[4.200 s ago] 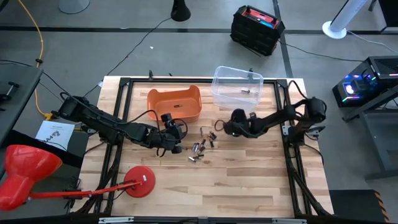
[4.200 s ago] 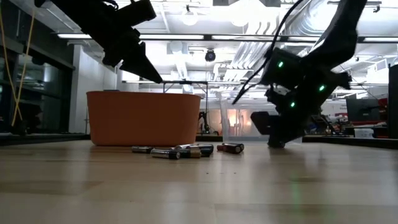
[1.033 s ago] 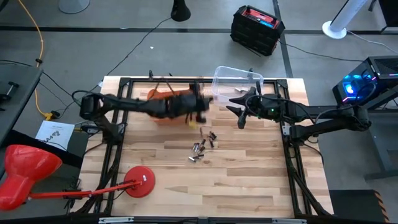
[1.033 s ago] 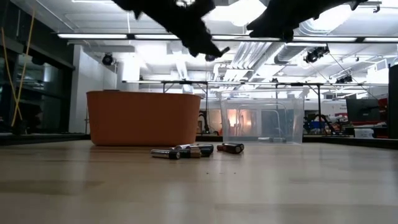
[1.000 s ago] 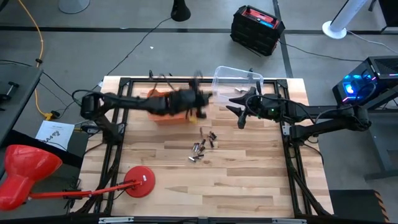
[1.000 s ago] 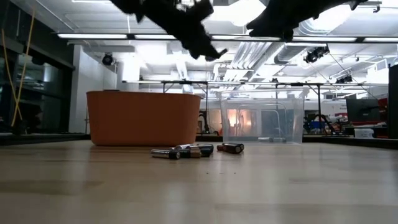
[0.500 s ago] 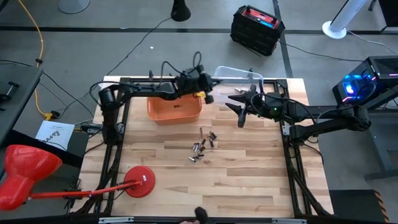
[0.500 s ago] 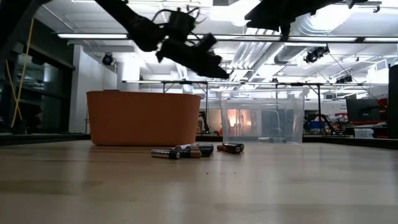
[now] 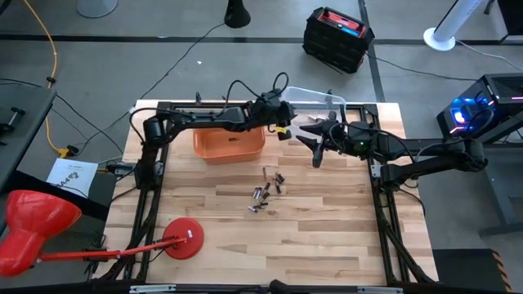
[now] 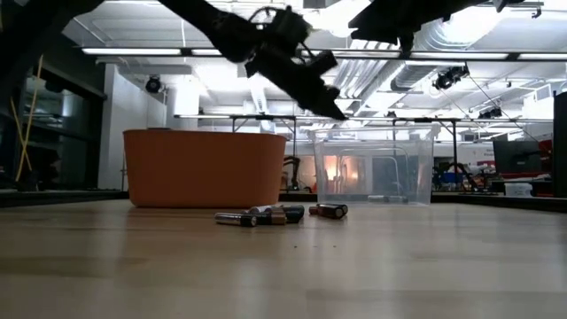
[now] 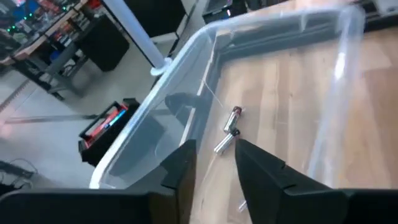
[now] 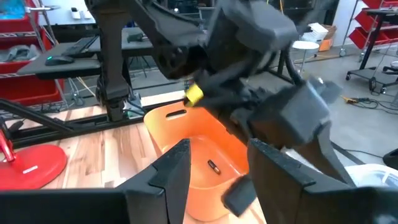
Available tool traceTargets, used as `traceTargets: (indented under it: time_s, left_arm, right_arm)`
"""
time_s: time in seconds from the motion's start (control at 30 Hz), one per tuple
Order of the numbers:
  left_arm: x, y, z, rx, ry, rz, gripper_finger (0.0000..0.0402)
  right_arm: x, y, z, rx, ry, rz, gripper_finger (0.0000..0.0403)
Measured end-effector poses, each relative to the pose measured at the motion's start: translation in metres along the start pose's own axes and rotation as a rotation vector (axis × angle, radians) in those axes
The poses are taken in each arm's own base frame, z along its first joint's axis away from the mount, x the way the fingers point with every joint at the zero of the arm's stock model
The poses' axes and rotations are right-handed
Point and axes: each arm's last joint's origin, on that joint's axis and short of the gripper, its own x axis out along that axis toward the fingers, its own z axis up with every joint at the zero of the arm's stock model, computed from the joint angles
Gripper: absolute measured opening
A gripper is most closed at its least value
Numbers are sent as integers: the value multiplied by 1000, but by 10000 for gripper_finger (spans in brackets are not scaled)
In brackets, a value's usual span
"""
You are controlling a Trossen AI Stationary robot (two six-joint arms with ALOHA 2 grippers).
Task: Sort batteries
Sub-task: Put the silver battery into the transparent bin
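Left gripper [image 11: 214, 155] open over batteries [image 11: 227, 129].

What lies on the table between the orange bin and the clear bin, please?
In the low view, the table between the orange bin and clear bin is bare; the loose batteries lie nearer the camera.

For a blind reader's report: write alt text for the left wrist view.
The left pincer, its fingers apart, hangs over the clear plastic bin. Two small batteries lie on the bin's floor, and a silvery one shows just past the fingertips.
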Motion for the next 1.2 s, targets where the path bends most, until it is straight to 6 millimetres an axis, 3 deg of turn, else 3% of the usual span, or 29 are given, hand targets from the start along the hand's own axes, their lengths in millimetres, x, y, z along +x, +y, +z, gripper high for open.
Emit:
traceTargets:
  time_s: [0.17, 0.33, 0.47, 0.63, 0.73, 0.83, 1.2]
  left_arm:
    - [-33, 1, 18, -1, 48, -52, 141]
    - [-87, -10, 14, -148, 282, -310, 153]
    - [-123, -52, -4, -198, 283, -477, 154]
    - [-152, -117, -42, -248, 154, -530, 154]
    - [-158, -148, -71, -226, 137, -450, 154]
    - [-151, -157, -86, -348, 171, -304, 154]
    - [-125, -186, -106, -507, 364, -267, 154]
  right_arm:
    - [0, 0, 0, -6, 0, 7, 154]
    - [-2, 6, 0, -10, 8, 144, 154]
    - [-3, 15, -5, -29, 57, 258, 154]
    - [1, 28, -24, -35, 211, 322, 154]
    - [9, 35, -35, -45, 273, 325, 154]
    - [18, 40, -42, -39, 292, 286, 154]
    - [32, 43, -53, -50, 314, 233, 154]
